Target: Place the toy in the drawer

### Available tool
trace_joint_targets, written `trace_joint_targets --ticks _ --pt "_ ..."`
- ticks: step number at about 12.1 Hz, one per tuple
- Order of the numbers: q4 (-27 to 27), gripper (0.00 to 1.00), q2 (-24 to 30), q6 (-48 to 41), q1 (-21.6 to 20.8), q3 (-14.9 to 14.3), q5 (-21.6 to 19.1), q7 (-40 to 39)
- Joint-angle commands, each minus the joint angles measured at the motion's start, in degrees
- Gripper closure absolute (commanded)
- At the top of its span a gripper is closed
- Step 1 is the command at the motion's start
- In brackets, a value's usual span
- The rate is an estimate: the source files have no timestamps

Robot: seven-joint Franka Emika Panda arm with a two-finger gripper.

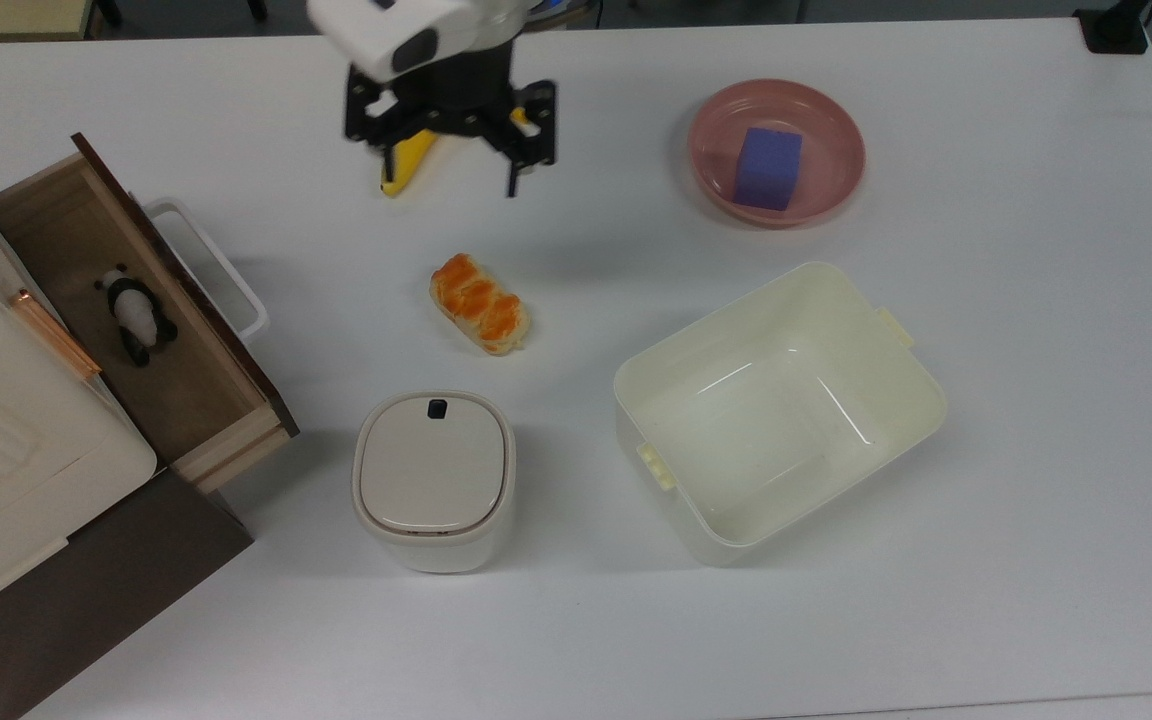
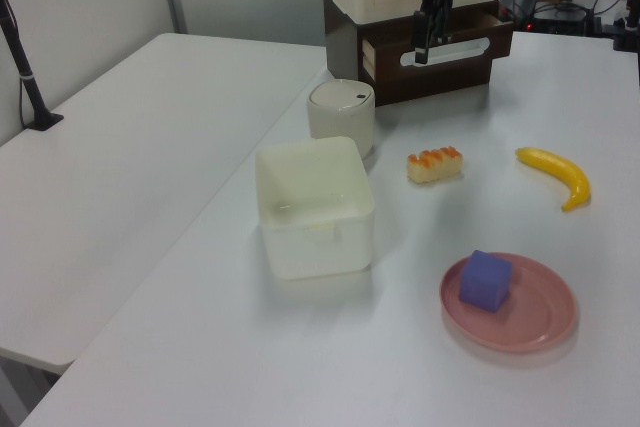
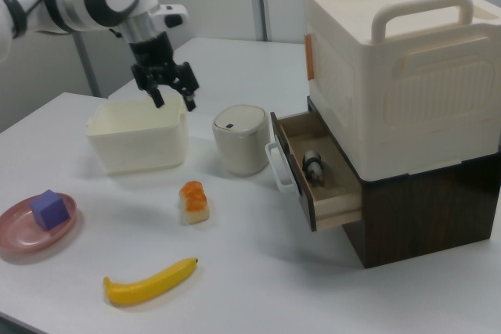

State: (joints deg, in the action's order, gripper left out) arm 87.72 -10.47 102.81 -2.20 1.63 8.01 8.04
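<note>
The toy (image 1: 136,312), a small black-and-white panda, lies on the floor of the open wooden drawer (image 1: 198,395); in the right view the toy (image 3: 313,166) rests inside the drawer (image 3: 335,202). The drawer's dark front panel carries a white loop handle (image 1: 211,265). My gripper (image 1: 450,175) hangs open and empty over the table, far to the top view's right of the drawer, high above the yellow banana (image 1: 404,168). The gripper (image 3: 174,102) also hovers high beside the cream tub in the right view. From the left view, the gripper (image 2: 426,49) overlaps the drawer front (image 2: 470,59).
An orange-glazed bread loaf (image 1: 480,303) lies mid-table. A lidded beige bin (image 1: 433,478) stands near the drawer's front corner. A cream tub (image 1: 896,400) sits to the top view's right. A pink plate (image 1: 816,120) holds a purple block (image 1: 766,167). A cream cabinet (image 3: 407,68) tops the drawer unit.
</note>
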Motion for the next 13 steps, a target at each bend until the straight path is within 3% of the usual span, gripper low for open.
trace_joint_targets --ticks 1,5,10,13 --pt "3.23 0.0 5.01 -1.3 -1.4 -2.93 -8.96 1.28" --pt "4.03 0.0 8.62 -8.94 -1.05 -3.38 -8.89 -1.97" --pt "3.95 0.0 9.33 -9.39 0.0 -3.12 -8.54 -2.06" --pt "3.95 0.0 9.24 -9.39 -0.26 -2.86 -5.21 -2.5"
